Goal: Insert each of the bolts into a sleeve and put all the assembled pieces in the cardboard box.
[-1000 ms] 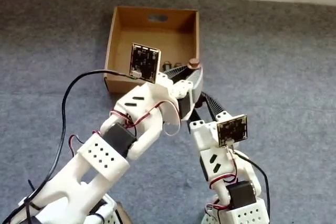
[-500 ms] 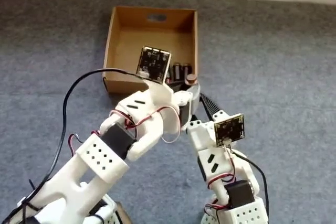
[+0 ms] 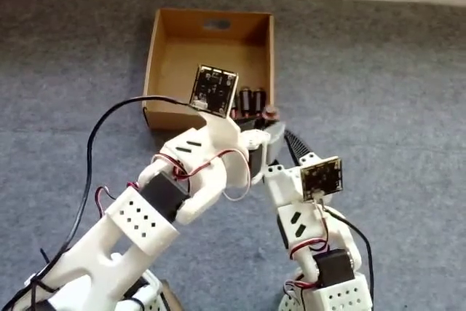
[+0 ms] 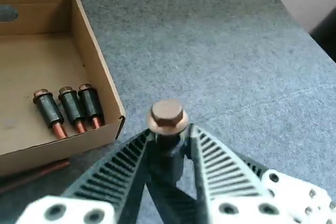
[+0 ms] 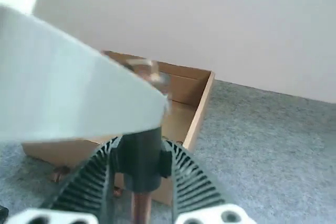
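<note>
Beside the cardboard box, right tool pinches a dark sleeve holding a copper bolt, and left tool is opening around it.

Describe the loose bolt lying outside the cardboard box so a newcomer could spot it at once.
Find the open cardboard box on the grey mat. Just outside its wall nearest the arms lies a thin copper bolt. Unlike the three bolts inside the box, it wears no dark sleeve.

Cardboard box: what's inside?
Three copper bolts in dark sleeves lie side by side in the brown cardboard box. In the high view an arm covers its near edge.
</note>
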Tool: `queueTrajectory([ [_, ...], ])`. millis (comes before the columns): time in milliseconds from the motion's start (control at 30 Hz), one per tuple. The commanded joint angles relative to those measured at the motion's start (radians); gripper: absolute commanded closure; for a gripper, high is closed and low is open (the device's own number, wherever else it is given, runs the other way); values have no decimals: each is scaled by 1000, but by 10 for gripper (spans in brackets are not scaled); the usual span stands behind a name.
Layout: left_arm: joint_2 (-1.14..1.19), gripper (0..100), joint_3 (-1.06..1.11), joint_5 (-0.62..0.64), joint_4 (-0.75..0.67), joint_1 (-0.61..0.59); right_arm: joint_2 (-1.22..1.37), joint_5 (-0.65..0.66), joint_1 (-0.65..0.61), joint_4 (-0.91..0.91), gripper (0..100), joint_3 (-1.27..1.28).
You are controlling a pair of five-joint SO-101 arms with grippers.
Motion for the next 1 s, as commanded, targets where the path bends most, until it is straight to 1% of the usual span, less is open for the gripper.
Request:
queueTrajectory([
  [0, -22, 771, -39, -2, 3, 12, -10, 8, 15, -22, 993, -13],
  [167, -50, 790, -48, -2, 3, 12, -10, 8, 15, -22, 993, -12],
  [333, -188, 794, -48, -3, 3, 10, -10, 8, 15, -22, 993, -10],
  [400, -252, 820, -45, -3, 11, -10, -10, 8, 15, -22, 993, -10],
  [467, -311, 877, -45, -3, 46, -53, -10, 8, 15, -22, 993, -10],
  [567, -387, 1000, -44, -3, 144, -140, -10, 8, 15, -22, 993, -10],
  [633, -418, 973, -42, -3, 249, -213, -10, 8, 15, -21, 993, -10],
  [700, -432, 991, -4, -5, 358, -286, -10, 8, 15, -19, 993, -18],
  [767, -435, 992, 67, -5, 437, -348, -10, 8, 15, -16, 993, -21],
  [833, -438, 992, 159, -5, 468, -412, -10, 8, 15, -10, 993, -39],
  [900, -435, 992, 259, -5, 457, -489, -10, 8, 15, 33, 993, -77],
  [967, -433, 992, 358, -5, 385, -561, -10, 8, 10, 85, 993, -130],
])
